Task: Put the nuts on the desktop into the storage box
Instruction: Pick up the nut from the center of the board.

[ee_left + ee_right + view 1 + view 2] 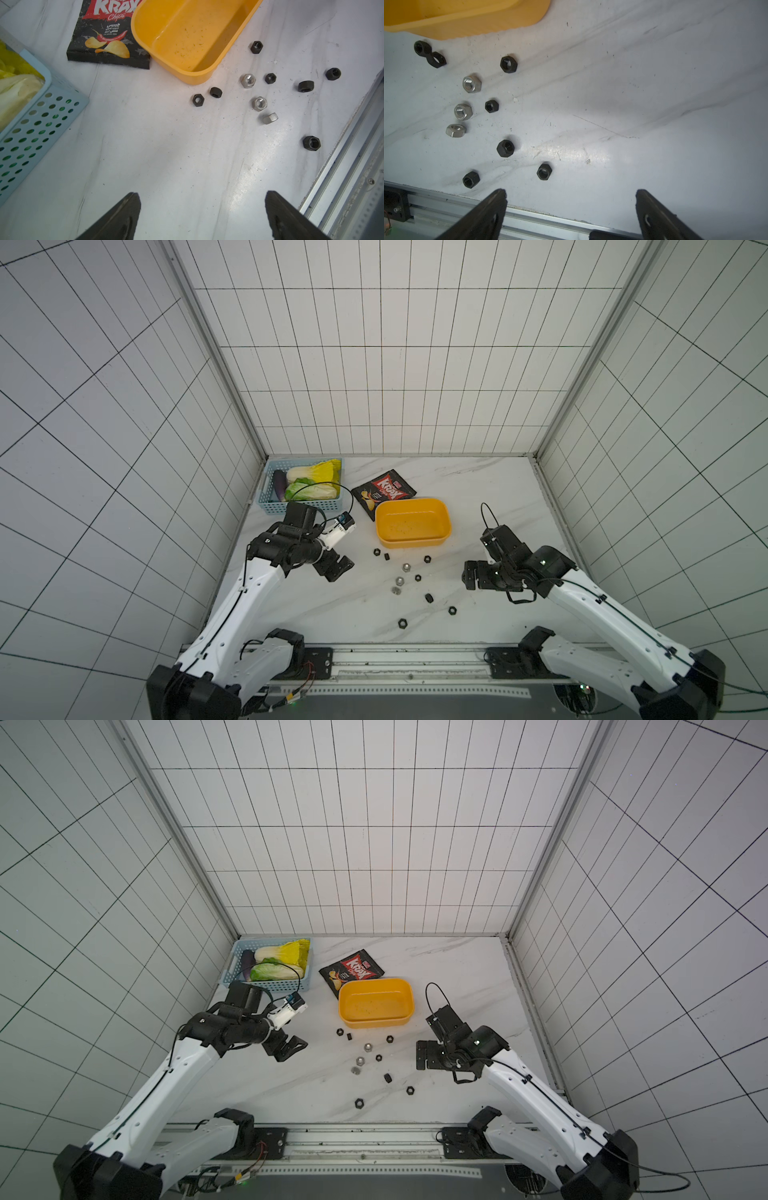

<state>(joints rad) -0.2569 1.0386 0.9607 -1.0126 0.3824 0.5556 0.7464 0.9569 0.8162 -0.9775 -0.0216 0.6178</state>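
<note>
Several small nuts lie scattered on the white marble desktop in front of the yellow storage box. Three are silver, the others black. The box holds only specks. My left gripper hovers left of the cluster, open, with bare desktop between its fingers. My right gripper hovers right of the cluster, also open and holding nothing. In the right wrist view a black nut lies just ahead of its fingertips. The left wrist view shows the silver nuts beside the box.
A light blue perforated basket of vegetables stands at the back left. A black chips bag lies behind the box, partly under it. An aluminium rail runs along the desktop's front edge. Tiled walls close three sides.
</note>
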